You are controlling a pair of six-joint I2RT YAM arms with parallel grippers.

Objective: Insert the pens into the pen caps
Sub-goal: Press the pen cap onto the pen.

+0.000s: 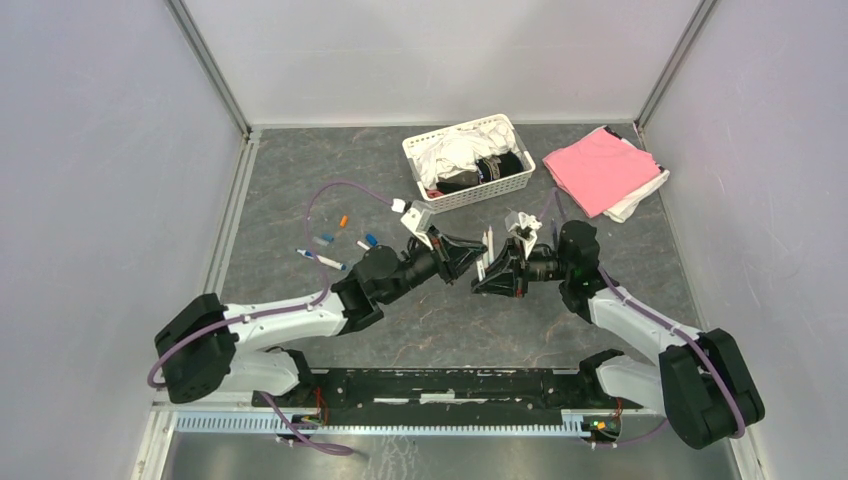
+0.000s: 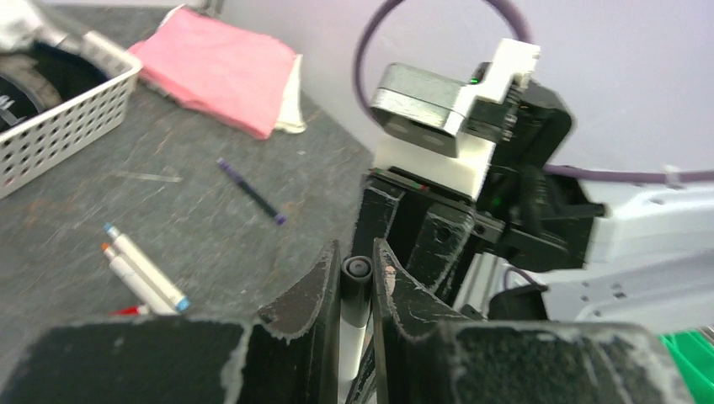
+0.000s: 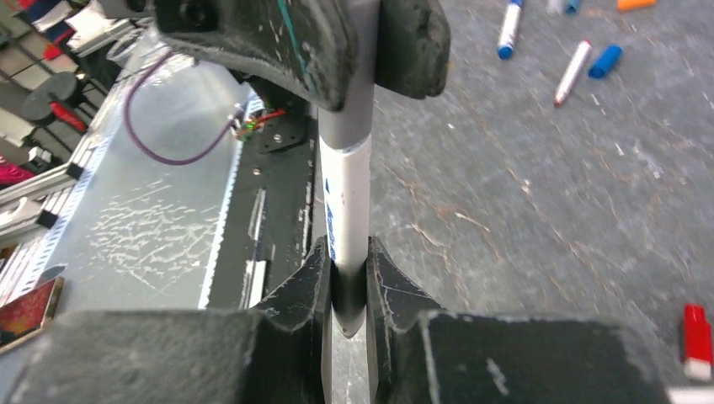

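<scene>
One pen [image 3: 347, 194], with a white barrel, a grey end section and a dark pointed tip, hangs above the table between both arms. My right gripper [image 3: 348, 244] is shut on its dark tip. My left gripper [image 2: 355, 246] is shut on its grey end [image 2: 357, 271]; I cannot tell whether that end is a cap. From above, the pen [image 1: 488, 243] stands between the left gripper [image 1: 472, 262] and the right gripper [image 1: 490, 270]. Loose on the table lie a blue-tipped pen [image 3: 508, 27], a red-tipped pen [image 3: 570, 72], a blue cap [image 3: 604, 61], an orange cap [image 3: 636, 4] and a red cap [image 3: 695, 326].
Two more pens [image 2: 143, 271] lie side by side below my left gripper, near a thin dark stick [image 2: 250, 191]. A white basket [image 1: 470, 190] of cloths stands at the back. A pink cloth [image 1: 600, 168] lies at the back right. Grey walls enclose the table.
</scene>
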